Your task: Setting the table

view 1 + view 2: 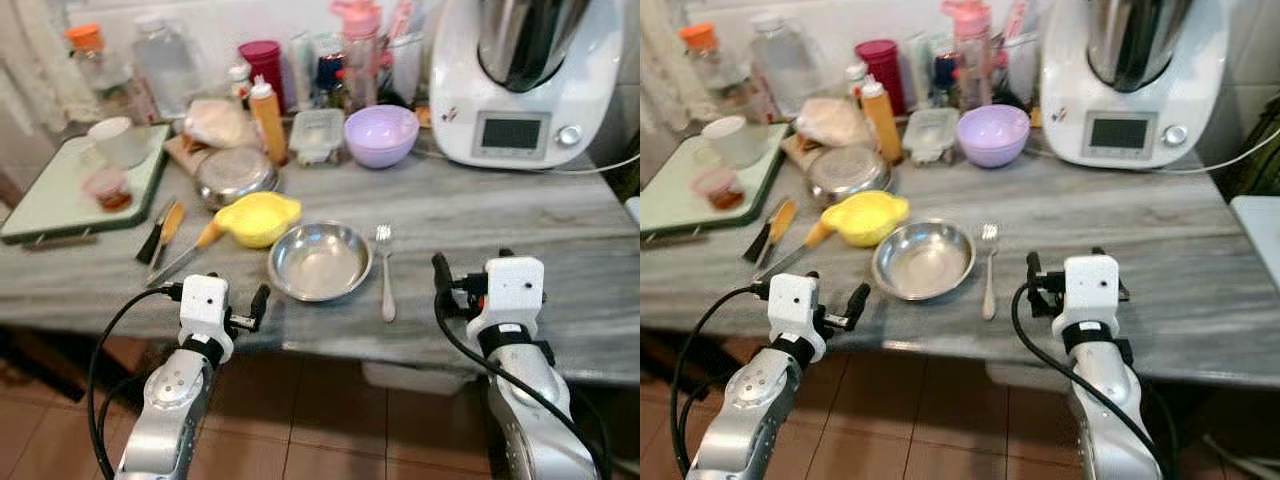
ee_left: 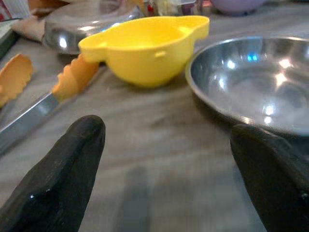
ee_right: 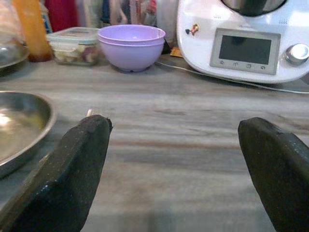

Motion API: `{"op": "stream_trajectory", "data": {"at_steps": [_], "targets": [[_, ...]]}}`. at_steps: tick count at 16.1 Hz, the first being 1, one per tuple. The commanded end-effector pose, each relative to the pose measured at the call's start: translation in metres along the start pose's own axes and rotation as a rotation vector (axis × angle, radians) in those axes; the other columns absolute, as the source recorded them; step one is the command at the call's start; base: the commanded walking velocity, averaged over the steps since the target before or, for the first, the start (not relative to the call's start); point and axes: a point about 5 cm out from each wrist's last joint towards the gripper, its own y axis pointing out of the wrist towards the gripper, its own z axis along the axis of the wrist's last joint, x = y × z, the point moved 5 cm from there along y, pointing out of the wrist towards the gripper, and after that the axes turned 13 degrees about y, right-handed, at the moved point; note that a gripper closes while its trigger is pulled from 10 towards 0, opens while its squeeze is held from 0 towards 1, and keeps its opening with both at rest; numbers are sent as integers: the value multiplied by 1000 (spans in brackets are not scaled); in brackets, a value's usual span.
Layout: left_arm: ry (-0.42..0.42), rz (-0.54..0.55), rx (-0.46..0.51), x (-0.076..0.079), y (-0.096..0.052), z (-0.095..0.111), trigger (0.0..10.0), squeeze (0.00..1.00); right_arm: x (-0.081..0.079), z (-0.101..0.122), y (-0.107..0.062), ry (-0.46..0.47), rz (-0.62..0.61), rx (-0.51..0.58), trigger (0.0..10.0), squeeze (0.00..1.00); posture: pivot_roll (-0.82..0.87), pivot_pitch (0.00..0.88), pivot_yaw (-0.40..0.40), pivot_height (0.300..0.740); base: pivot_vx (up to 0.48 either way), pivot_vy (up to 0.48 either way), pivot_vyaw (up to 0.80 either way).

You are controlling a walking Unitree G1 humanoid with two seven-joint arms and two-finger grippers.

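Your left gripper hovers over the near edge of the grey marble counter, its two black fingers spread wide with nothing between them; your right gripper sits at the same edge further along, fingers equally parted and empty. Between the two lies the steel bowl, shallow, round and shiny, with a fork lying just beside it on your right side, tines pointing toward the wall. Touching or nearly touching the bowl's far left rim is a yellow plastic bowl with small lugs on its rim. Your left wrist view lets you see the yellow bowl's underside and a pair of orange-tipped tongs lying flat beside it, while your right wrist view gives you a lilac bowl, a lidded clear food box next to it, and the screen and knob of a white kitchen machine with its cable trailing across the counter. From the head views you also get a green tray at far left holding a white cup, and a steel lid behind the yellow bowl. Both silver forearms rise from below the counter edge, wrists level, fingers aimed at the wall.
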Motion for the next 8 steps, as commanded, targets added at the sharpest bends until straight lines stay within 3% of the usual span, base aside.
{"op": "stream_trajectory", "data": {"at_steps": [1, 8], "targets": [[19, 0, 6, -6, 2, 4, 10000, 0, 0, 4, 1, -1, 5, 14, 10000, 0, -89, 0, 120, 740, -304, 0, 0], [20, -4, -2, -6, 0, 2, 10000, 0, 1, 4, 3, -8, 5, 15, 10000, 0, -88, 0, 111, 740, -309, 0, 0]]}}
